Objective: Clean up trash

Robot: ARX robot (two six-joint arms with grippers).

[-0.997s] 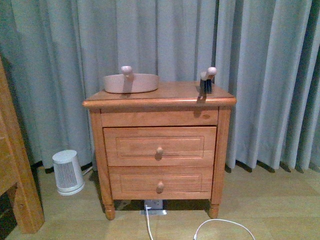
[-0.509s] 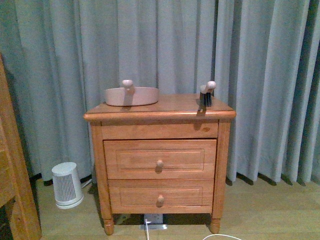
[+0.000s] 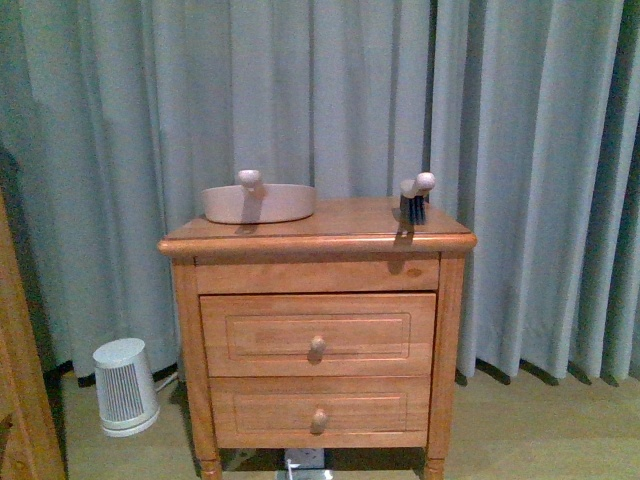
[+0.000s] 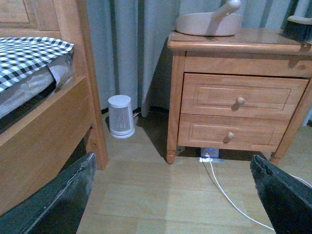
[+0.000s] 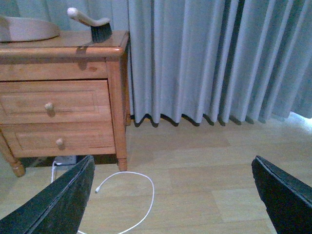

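Left end effector (image 4: 171,157): fingers spread wide apart and holding nothing. It hangs low over the wooden floor, with the bed frame (image 4: 44,126) to one side.
Right end effector (image 5: 173,158): fingers also wide apart and empty, above bare floor in front of the curtain (image 5: 209,58).
Trash: not in view in any of my three cameras. I see no wad of paper on the floor, on the table or by the bed, so I cannot say where it lies.
Table (image 3: 316,232): it carries a pink dustpan (image 3: 258,203) and a brush (image 3: 414,200). The brush stands close to the front right edge.
Floor: a white cable (image 5: 131,172) loops beside the table leg, and a small white fan heater (image 3: 124,386) stands to the left of the table.
Risk, wrong target: with the trash unseen, I could mistake another pale thing, such as the cable or the heater, for it.
Risk, snag: a low sweep with open fingers could catch the cable loop and drag it.
Risk, knock: reaching across the table top carelessly could push the brush off its edge.
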